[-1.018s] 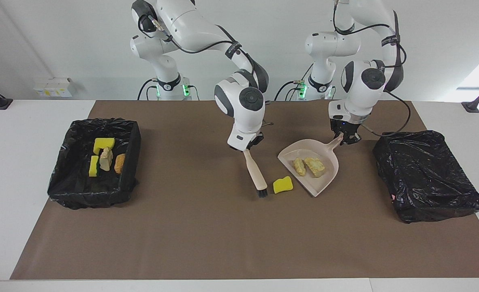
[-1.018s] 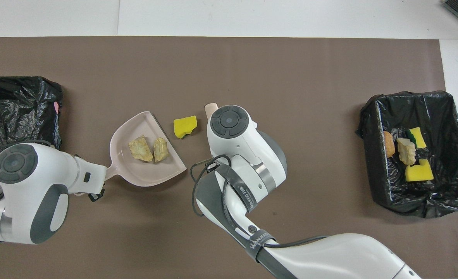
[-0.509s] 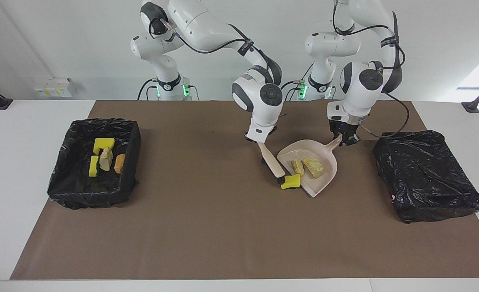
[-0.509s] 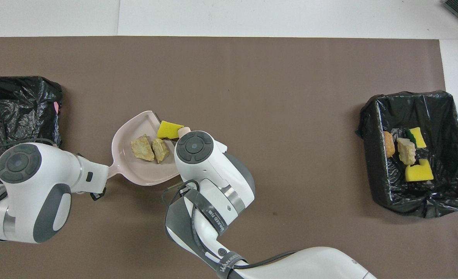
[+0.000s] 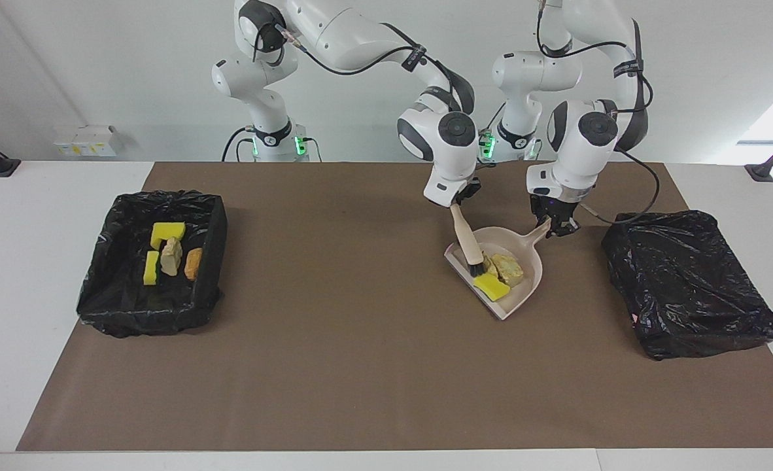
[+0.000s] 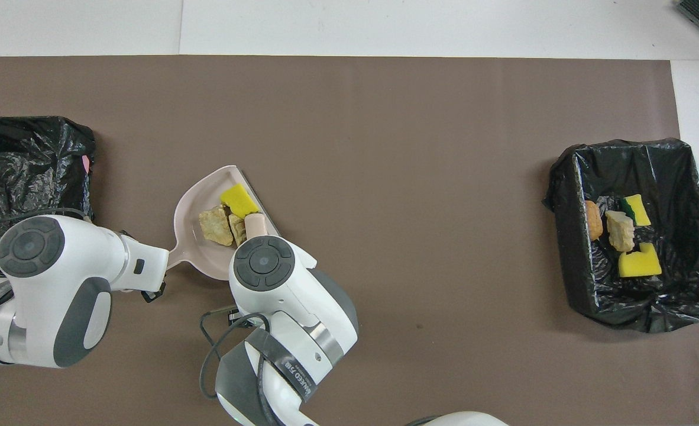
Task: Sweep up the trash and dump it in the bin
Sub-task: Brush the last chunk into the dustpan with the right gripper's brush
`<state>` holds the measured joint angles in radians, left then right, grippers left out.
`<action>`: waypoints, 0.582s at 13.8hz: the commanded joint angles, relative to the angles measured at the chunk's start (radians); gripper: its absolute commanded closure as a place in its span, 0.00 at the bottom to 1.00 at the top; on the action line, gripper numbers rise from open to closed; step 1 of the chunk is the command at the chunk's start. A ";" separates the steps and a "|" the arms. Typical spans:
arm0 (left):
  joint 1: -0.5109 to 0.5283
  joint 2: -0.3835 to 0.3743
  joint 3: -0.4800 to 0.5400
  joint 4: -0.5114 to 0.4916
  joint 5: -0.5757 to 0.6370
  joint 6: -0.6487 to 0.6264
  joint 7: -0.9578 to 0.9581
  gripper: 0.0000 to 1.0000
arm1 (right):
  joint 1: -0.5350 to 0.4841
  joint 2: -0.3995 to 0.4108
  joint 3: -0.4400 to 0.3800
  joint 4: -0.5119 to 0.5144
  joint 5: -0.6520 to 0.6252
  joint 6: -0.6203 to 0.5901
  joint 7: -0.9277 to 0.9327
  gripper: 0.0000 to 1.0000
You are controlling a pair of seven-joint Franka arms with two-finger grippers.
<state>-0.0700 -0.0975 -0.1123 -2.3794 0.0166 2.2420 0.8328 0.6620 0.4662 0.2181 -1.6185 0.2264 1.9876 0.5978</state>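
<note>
Right pincer (image 5: 460, 198) grips brush (image 5: 466, 243), left pincer (image 5: 554, 223) grips dustpan (image 5: 529, 278) handle; I judge sponge (image 5: 491, 285) light, soft, bouncy.

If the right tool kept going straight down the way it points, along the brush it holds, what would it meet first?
Probably the floor of the dustpan: the right tool points its brush at it, the bristles beside the yellow sponge chunk. Contact is unclear.

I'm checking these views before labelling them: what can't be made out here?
- Overhead view: the right gripper and most of the brush are hidden under the right arm's wrist.
- Overhead view: the closed black bag is cut off by the edge.
- Facing view: one tan lump is partly behind the brush.
</note>
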 commanded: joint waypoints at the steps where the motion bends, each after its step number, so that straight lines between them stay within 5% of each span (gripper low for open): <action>1: 0.001 0.038 0.005 0.043 -0.093 0.021 0.012 1.00 | -0.016 -0.072 0.007 -0.011 0.033 -0.088 0.065 1.00; 4: 0.007 0.041 0.011 0.048 -0.234 0.022 0.014 1.00 | -0.016 -0.103 0.007 -0.011 0.033 -0.153 0.128 1.00; 8: 0.027 0.042 0.014 0.094 -0.259 0.016 0.009 1.00 | -0.056 -0.188 0.004 -0.061 0.031 -0.277 0.218 1.00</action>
<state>-0.0579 -0.0619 -0.1008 -2.3302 -0.2200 2.2581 0.8340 0.6457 0.3427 0.2158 -1.6219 0.2340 1.7436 0.7752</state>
